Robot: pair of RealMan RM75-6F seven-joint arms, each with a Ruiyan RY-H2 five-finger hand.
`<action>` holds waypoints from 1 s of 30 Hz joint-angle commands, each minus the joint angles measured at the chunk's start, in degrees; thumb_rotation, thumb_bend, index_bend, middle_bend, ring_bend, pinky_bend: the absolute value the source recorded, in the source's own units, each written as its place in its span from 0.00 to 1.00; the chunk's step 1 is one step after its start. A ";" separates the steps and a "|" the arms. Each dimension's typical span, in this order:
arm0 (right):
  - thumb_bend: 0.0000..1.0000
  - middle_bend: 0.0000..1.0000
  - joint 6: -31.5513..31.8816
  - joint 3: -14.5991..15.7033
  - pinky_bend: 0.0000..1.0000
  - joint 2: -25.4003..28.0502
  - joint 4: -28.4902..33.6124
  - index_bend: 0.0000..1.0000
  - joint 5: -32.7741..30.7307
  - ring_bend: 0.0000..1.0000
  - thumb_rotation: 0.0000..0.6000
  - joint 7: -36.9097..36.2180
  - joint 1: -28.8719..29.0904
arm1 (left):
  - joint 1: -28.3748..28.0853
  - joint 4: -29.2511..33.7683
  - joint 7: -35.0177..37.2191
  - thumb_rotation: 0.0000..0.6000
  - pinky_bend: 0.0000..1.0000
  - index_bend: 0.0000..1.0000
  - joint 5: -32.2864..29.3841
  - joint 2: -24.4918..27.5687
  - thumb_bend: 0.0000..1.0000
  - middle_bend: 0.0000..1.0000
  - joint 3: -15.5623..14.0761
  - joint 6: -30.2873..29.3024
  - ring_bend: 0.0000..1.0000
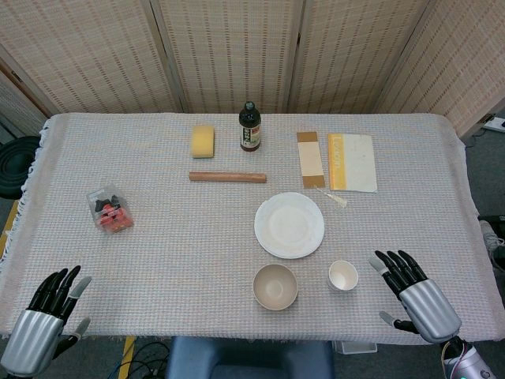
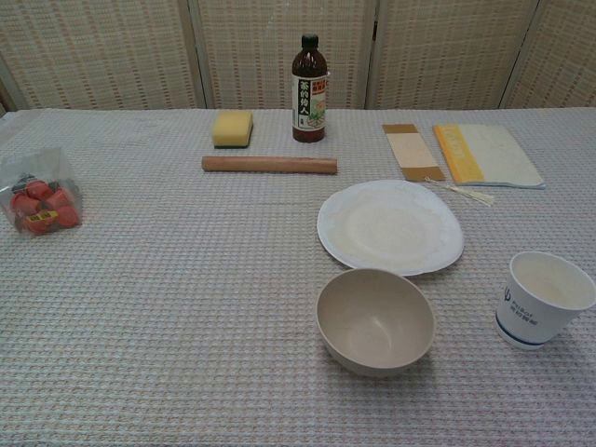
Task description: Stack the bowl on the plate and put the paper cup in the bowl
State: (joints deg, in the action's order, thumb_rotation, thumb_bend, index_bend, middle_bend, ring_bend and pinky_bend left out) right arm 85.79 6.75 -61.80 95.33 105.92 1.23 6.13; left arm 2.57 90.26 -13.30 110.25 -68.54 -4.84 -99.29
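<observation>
Looking at this, nothing's stacked yet. Right hand [image 1: 414,296] hovers well above the surface [image 1: 158,237] edge with fingers spread, holding nothing; left hand [image 1: 47,316] is the same, way off from everything. The paper cup [image 1: 343,275] sits just beside the right hand, on its inner side, the bowl [image 1: 275,286] is a bit further that way, and the plate [image 1: 289,225] is just beyond the bowl. My worry: the cup sits between the right hand and the bowl, so reaching across could easily knock it over. That bowl's smooth rounded wall also looks slippery to pinch, and setting it down off-centre might tip the plate.
</observation>
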 commanded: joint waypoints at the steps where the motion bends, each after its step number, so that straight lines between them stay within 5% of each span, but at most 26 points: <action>1: 0.17 0.00 0.13 -0.05 0.00 0.01 -0.07 0.00 -0.11 0.00 1.00 -0.08 -0.06 | -0.03 -0.04 0.05 1.00 0.15 0.12 -0.09 -0.01 0.31 0.01 0.03 0.07 0.01; 14: 0.17 0.00 -3.76 0.32 0.00 2.90 2.47 0.00 -0.07 0.00 1.00 -9.40 3.61 | -0.39 0.14 -0.92 1.00 0.15 0.12 -1.12 -0.59 0.31 0.01 0.17 1.69 0.01; 22: 0.14 0.00 -17.11 -0.79 0.00 9.41 12.95 0.00 -1.89 0.00 1.00 -11.62 12.61 | -0.33 -0.06 -2.09 1.00 0.15 0.12 -0.61 -1.04 0.31 0.01 -0.07 1.73 0.01; 30: 0.10 0.00 -31.46 -4.32 0.00 8.47 19.43 0.00 -9.75 0.00 1.00 -8.44 20.97 | 0.03 -1.11 -0.64 1.00 0.15 0.13 1.83 -0.97 0.31 0.01 -0.02 -1.59 0.01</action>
State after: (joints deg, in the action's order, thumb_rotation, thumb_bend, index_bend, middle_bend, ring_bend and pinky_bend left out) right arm 58.18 4.11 -53.03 112.27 99.30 -8.92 24.10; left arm 2.54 89.46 -14.23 111.74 -69.45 -4.88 -100.51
